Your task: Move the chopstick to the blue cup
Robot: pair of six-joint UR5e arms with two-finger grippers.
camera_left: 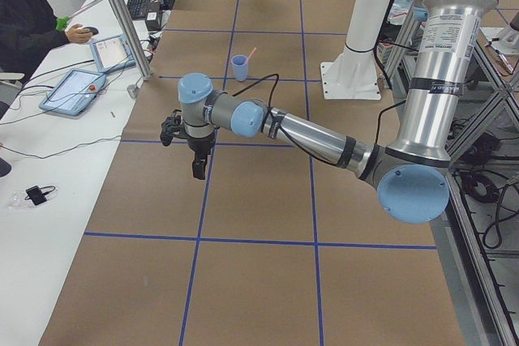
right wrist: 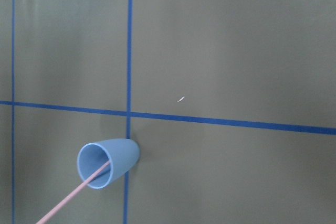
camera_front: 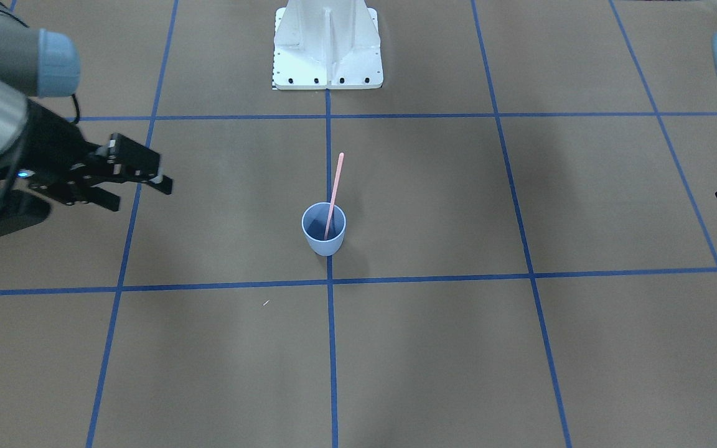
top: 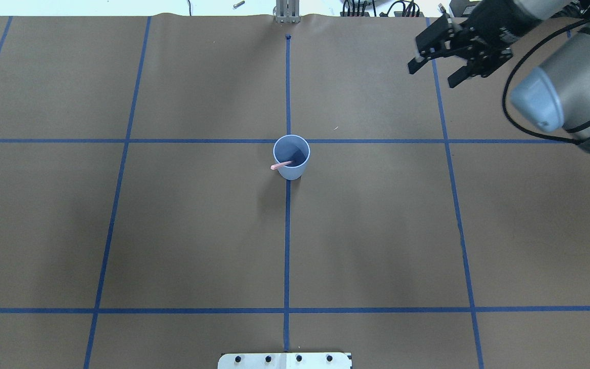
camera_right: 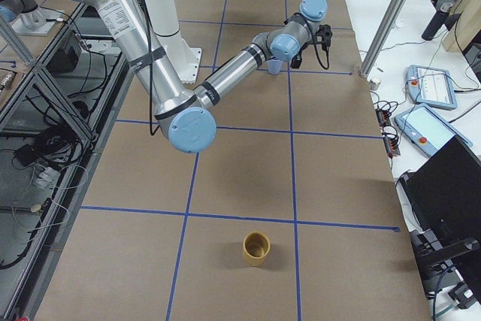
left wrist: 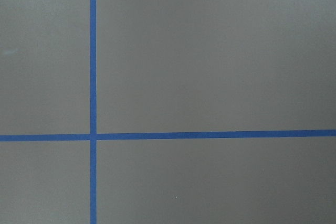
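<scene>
The pink chopstick point(camera_front: 335, 193) is standing in the blue cup point(camera_front: 323, 239), its lower end down inside the cup and its shaft leaning on the rim, with most of its length sticking out above. The cup is sitting upright on one of the blue tape lines point(camera_front: 433, 278) that grid the matte brown paper-covered table point(camera_front: 520, 348). The chopstick is looking like a thin, stiff, smooth rod, very light and probably slippery, so a pinch across the exposed upper shaft is seeming the sensible hold (a nudge lower down could tip the light, tapered, thin-walled cup). The right gripper point(camera_front: 140, 194) is hanging well apart from the cup, its black fingers spread wide and carrying nothing. The left gripper point(camera_left: 197, 166) is hovering over bare table well off to the other side; its fingers are spread wide. By this layout the transfer is appearing complete. A tan cup point(camera_right: 255, 248) is sitting far down the table.
</scene>
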